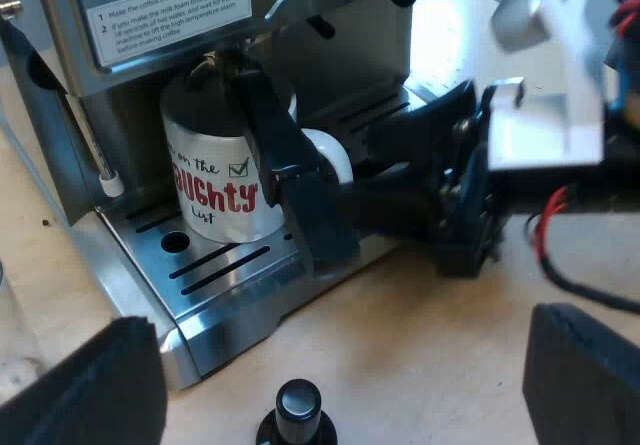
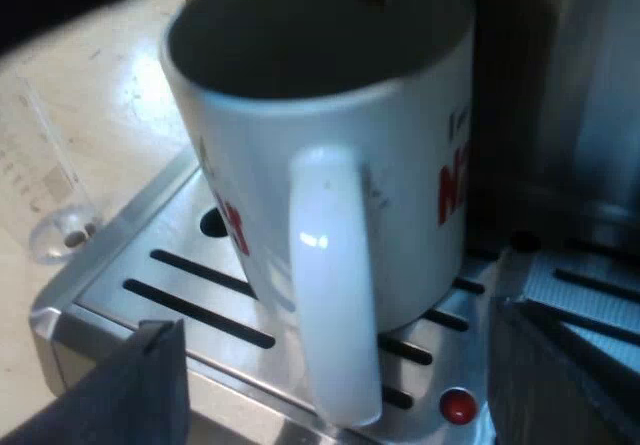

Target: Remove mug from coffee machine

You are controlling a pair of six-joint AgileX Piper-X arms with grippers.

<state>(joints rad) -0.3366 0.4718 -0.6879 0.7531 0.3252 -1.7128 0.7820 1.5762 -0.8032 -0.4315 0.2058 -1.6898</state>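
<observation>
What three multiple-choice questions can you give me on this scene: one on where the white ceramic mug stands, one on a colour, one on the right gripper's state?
1. Where does the white ceramic mug stand?
A. On the slotted metal drip tray of the silver espresso machine
B. On the table
C. On the bean hopper

2. What colour is the big lettering on the mug?
A. Blue
B. Red
C. Green

3. How is the right gripper?
A. Shut on a tamper
B. Shut on the mug's rim
C. Open, with its fingers on either side of the mug's handle

Answers:
1 A, the mug's base rests on the tray's slots.
2 B, red letters show on its side.
3 C, a gap shows between each finger and the handle.
</observation>
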